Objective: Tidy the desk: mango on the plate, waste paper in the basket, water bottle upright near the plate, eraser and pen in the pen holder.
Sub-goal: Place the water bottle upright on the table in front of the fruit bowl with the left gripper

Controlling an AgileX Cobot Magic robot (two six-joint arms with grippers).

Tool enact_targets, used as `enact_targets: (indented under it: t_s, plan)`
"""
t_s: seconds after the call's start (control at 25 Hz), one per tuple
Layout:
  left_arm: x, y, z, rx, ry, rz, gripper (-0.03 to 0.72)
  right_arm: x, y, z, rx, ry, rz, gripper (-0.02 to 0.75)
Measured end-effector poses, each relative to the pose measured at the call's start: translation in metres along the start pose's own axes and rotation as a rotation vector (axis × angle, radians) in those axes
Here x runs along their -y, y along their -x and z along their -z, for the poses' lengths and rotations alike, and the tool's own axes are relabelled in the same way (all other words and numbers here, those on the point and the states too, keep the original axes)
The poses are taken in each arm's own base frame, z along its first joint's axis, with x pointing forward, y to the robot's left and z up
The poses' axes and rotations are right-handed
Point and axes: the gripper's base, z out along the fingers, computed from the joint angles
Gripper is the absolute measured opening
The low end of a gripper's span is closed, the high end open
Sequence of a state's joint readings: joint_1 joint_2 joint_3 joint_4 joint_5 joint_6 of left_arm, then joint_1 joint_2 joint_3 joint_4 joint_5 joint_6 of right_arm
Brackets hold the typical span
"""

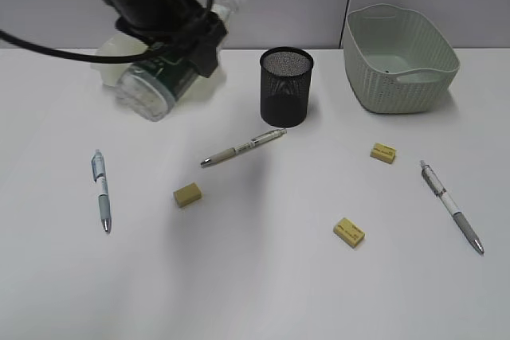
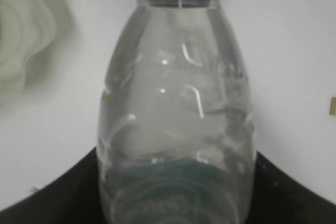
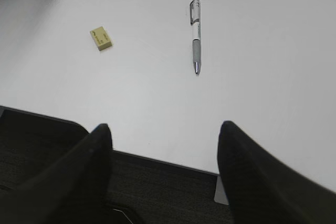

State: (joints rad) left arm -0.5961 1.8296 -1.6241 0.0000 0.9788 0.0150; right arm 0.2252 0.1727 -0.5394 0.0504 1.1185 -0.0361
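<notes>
While my left tool (image 1: 171, 57) grips the water bottle (image 1: 171, 69) aloft at far left, its long axis tilts, cap far and up, base toward me, over the plate (image 1: 111, 57). Up close, plate (image 2: 26, 35) lies left, bare tabletop (image 2: 294, 51) right. My right tool (image 3: 163, 156) hangs half open, empty, at the near edge.

An office-like desk setting: a white desk (image 1: 255, 292) with pens (image 1: 101, 190), erasers (image 1: 188, 194) and a mesh pen holder (image 1: 286, 87).
</notes>
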Motion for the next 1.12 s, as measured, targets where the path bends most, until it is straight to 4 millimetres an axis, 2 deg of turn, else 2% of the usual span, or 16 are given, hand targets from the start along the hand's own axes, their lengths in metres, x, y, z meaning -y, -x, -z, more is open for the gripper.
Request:
enact_targets:
  t_s: [0.12,0.32,0.48,0.68,0.84,1.0,1.12]
  plan:
    - [-0.025,-0.033,0.019,0.104,0.024,0.074,0.493,0.0,0.0,0.0,0.0,0.0,0.0,0.496]
    - [-0.065,-0.094,0.037,0.333,0.121,0.201,0.493,0.0,0.0,0.0,0.0,0.0,0.0,0.496]
    - [-0.081,-0.13,0.046,0.527,0.199,0.258,0.493,0.0,0.0,0.0,0.0,0.0,0.0,0.496]
    - [-0.084,-0.153,0.04,0.8,0.257,0.294,0.493,0.0,0.0,0.0,0.0,0.0,0.0,0.496]
    - [-0.085,-0.168,0.028,0.935,0.299,0.294,0.493,0.0,0.0,0.0,0.0,-0.001,0.0,0.496]
    - [-0.102,-0.172,0.016,1.015,0.375,0.369,0.493,0.0,0.0,0.0,0.001,-0.001,0.0,0.495]
    - [-0.117,-0.175,-0.001,1.044,0.435,0.402,0.493,0.0,0.0,0.0,0.001,-0.001,0.0,0.495]
